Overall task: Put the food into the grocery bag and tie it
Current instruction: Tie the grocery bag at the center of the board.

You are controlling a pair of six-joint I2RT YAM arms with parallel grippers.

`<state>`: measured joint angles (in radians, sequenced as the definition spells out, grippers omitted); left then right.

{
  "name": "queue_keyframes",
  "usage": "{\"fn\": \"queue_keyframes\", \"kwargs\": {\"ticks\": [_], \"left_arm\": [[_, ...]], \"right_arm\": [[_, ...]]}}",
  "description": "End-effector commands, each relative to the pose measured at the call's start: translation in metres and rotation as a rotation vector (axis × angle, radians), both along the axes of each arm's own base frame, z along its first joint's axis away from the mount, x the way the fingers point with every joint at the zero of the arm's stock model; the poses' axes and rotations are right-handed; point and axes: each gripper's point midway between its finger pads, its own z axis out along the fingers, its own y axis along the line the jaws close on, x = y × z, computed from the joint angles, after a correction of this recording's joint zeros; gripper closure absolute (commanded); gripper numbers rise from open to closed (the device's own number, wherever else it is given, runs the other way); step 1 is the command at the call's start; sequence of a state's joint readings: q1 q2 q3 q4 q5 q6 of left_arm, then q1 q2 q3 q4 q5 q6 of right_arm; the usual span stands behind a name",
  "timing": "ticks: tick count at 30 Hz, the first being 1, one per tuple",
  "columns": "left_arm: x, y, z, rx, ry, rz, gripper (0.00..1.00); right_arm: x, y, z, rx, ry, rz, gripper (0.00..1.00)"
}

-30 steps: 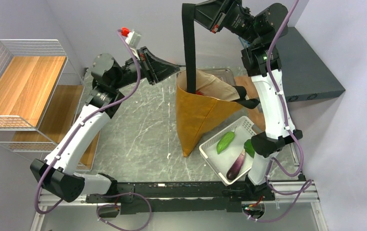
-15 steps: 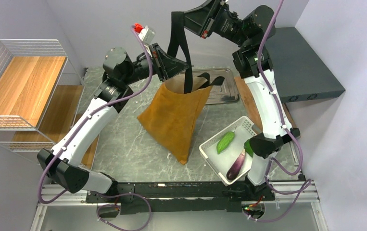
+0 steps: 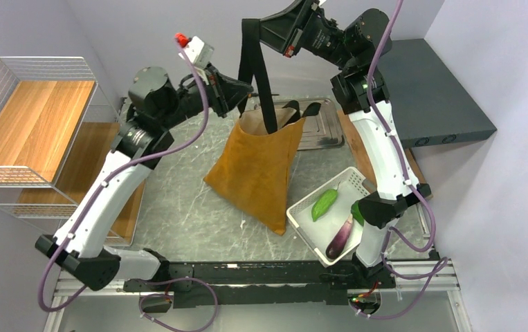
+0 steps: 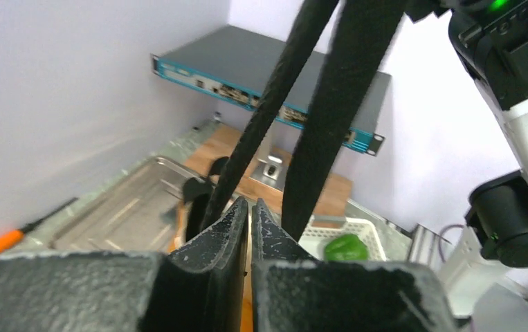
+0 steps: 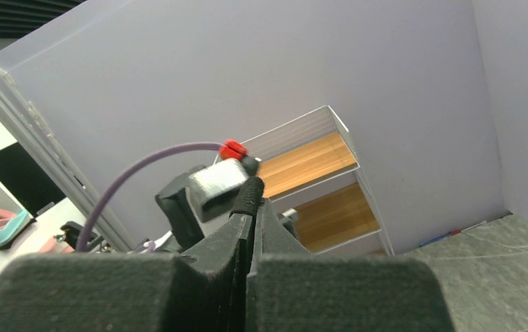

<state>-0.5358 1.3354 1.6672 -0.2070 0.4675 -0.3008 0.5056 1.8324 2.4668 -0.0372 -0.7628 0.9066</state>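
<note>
From above, the grocery bag (image 3: pixel 257 169) hangs tilted over the middle of the table (image 3: pixel 178 207). Its mouth faces up and its lower corner is just beside the white basket (image 3: pixel 302 225) on the right, where a green pepper (image 3: pixel 324 204) and a purple eggplant (image 3: pixel 339 238) lie. High at the far side, the right gripper (image 3: pixel 259 26) is clamped on the black strap (image 3: pixel 266 90). The left gripper (image 3: pixel 247 90) sits at the bag's left rim. In the left wrist view its fingers are closed to a slit, with the strap's two strands rising just beyond them; whether they pinch fabric I cannot tell. The right wrist view shows black webbing pinched between the closed fingertips.
</note>
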Motion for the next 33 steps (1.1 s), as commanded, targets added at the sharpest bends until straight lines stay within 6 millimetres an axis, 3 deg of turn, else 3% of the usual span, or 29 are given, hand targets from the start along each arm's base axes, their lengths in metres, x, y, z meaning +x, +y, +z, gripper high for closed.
{"fn": "queue_keyframes", "kwargs": {"ticks": [1, 7, 10, 14, 19, 22, 23, 26, 33], "left_arm": [[0.001, 0.025, 0.029, -0.042, -0.128, 0.134, 0.88], [-0.011, -0.021, 0.044, -0.017, -0.160, 0.023, 0.90], [-0.024, -0.035, 0.039, 0.006, -0.158, 0.008, 0.90], [-0.030, -0.036, 0.028, 0.020, -0.141, 0.080, 0.93], [-0.048, -0.048, 0.028, -0.003, -0.155, 0.023, 0.90], [-0.043, -0.046, 0.025, -0.002, -0.149, 0.062, 0.89], [-0.039, -0.043, 0.026, -0.007, -0.149, 0.087, 0.85], [-0.029, -0.034, 0.042, -0.027, -0.186, 0.168, 0.55], [-0.011, -0.033, 0.096, -0.034, -0.301, 0.244, 0.26]], "right_arm": [[-0.060, -0.037, 0.068, 0.161, -0.202, -0.026, 1.00], [-0.063, -0.036, 0.069, 0.164, -0.202, -0.023, 1.00], [-0.062, -0.038, 0.071, 0.169, -0.200, -0.045, 1.00], [-0.064, -0.040, 0.073, 0.172, -0.208, -0.059, 1.00], [-0.064, -0.040, 0.071, 0.165, -0.207, -0.054, 1.00], [-0.068, -0.042, 0.074, 0.172, -0.214, -0.050, 1.00], [-0.069, -0.042, 0.074, 0.172, -0.214, -0.051, 1.00], [-0.074, -0.044, 0.075, 0.170, -0.218, -0.049, 1.00], [-0.081, -0.049, 0.077, 0.168, -0.226, -0.054, 1.00]]}}
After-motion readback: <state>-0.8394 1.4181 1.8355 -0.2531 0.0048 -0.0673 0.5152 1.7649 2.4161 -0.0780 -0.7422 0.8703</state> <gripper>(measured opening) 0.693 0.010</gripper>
